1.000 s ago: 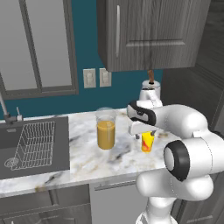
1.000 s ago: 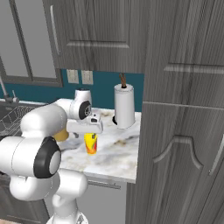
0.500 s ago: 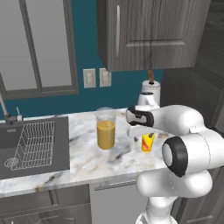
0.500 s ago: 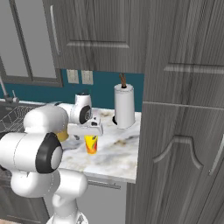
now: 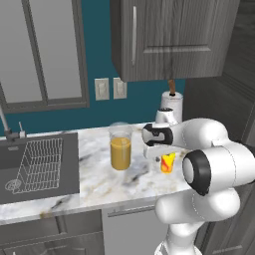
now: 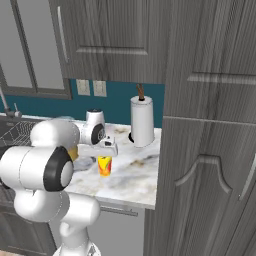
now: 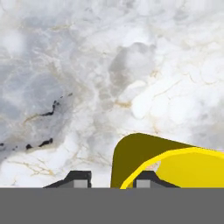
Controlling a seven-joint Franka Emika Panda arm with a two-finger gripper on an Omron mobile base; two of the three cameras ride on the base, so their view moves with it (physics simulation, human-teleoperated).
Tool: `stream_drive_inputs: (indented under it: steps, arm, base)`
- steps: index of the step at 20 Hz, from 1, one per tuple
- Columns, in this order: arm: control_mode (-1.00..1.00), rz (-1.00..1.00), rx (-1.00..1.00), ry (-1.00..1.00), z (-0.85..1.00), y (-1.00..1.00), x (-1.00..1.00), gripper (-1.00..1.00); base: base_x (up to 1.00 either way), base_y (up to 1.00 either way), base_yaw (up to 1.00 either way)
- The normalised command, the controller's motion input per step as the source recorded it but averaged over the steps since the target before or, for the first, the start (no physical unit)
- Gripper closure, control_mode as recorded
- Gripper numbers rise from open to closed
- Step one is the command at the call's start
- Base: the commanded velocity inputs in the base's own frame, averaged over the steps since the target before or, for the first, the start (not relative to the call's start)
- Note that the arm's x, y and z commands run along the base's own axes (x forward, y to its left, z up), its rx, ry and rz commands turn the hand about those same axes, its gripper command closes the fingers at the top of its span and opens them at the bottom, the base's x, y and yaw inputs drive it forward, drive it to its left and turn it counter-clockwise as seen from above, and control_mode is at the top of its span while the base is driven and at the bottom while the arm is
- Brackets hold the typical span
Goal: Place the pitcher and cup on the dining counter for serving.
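Marble desk with a sink carries the pitcher and, near it toward the paper-towel roll, the cup. The fingers stand at the cup's rim, one inside its yellow wall and one outside, but whether they have clenched on it I cannot tell. The step in hand looks like grasping the cup; next it calls for a firm pinch on the wall, then a straight lift.

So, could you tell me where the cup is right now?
The cup stands on the sink counter directly under the end effector, right of the pitcher, in the left base view.
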Motion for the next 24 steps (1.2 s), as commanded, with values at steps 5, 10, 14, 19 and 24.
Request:
stream_drive_inputs:
  steps: [5,10,14,19,24]
  arm:
    - [-1.0,0.0,0.0,0.0,0.0,0.0,0.0,1.0]
    - [-1.0,0.0,0.0,-0.01,0.0,0.0,-0.04,1.0]
    - [-1.0,0.0,0.0,-0.11,0.13,0.0,-0.27,1.0]
    - [-1.0,0.0,0.0,-0.2,0.5,0.0,-0.53,1.0]
    - [-1.0,0.0,0.0,-0.23,0.7,-0.02,-0.71,1.0]
  base:
    - [0.0,0.0,0.0]
    - [0.0,0.0,0.0]
    - [0.0,0.0,0.0]
    - [0.0,0.0,0.0]
    - [0.0,0.0,0.0]
